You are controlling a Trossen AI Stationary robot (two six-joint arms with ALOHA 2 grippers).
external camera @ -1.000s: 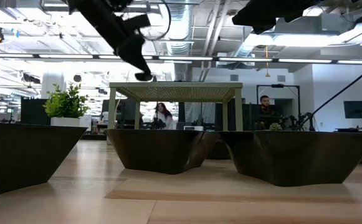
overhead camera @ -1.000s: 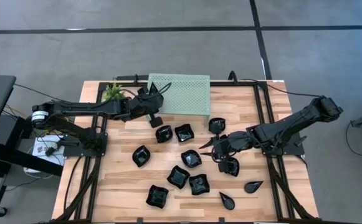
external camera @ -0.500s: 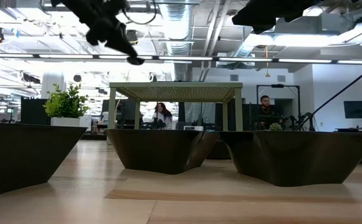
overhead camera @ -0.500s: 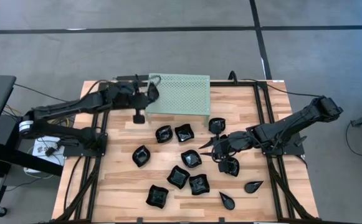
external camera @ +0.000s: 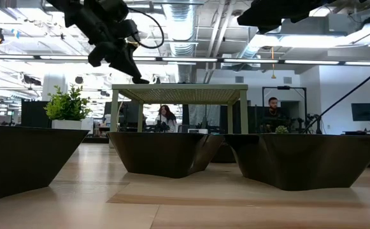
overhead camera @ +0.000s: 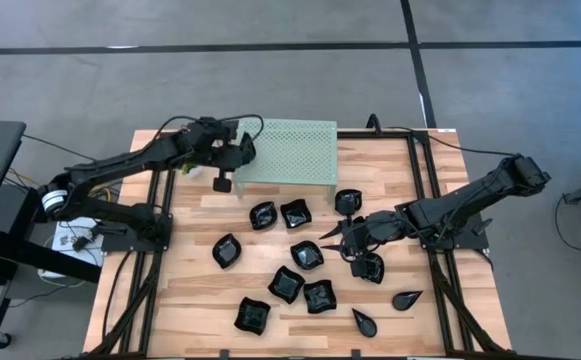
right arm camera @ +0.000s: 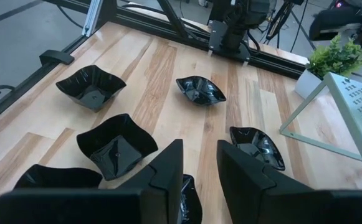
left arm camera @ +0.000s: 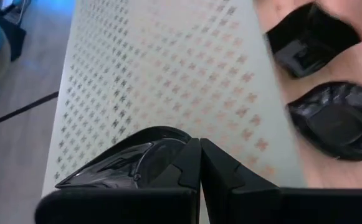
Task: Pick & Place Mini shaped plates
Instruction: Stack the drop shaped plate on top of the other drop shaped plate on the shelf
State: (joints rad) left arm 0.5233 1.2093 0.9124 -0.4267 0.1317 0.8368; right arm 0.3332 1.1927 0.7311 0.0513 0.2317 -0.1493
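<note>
My left gripper [overhead camera: 223, 180] is shut on a small black plate [left arm camera: 121, 162]. It hangs over the left end of the pale green perforated shelf [overhead camera: 290, 150], just above the shelf's top in the low view [external camera: 140, 79]. Several black mini plates lie on the wooden table, such as one near the middle [overhead camera: 306, 255]. My right gripper [overhead camera: 338, 236] is open and empty above the plates right of the middle. One plate [right arm camera: 184, 196] shows just below its fingers. My left gripper pinches the black plate by its rim [left arm camera: 171, 155] between its two shut fingers. The fingers slant down from the table's left side. The plate is lifted clear, over the shelf's top [left arm camera: 168, 81].
A small potted plant [overhead camera: 180, 148] stands at the shelf's left, close to my left arm. Two plates [left arm camera: 330, 118] lie on the table just in front of the shelf. People sit in the room behind the table [external camera: 270, 111].
My left gripper has carried the plate from beside the plates in front of the shelf a little to the left, rising and then dipping to the shelf's left end. It stays shut on the plate. My right arm has kept still.
</note>
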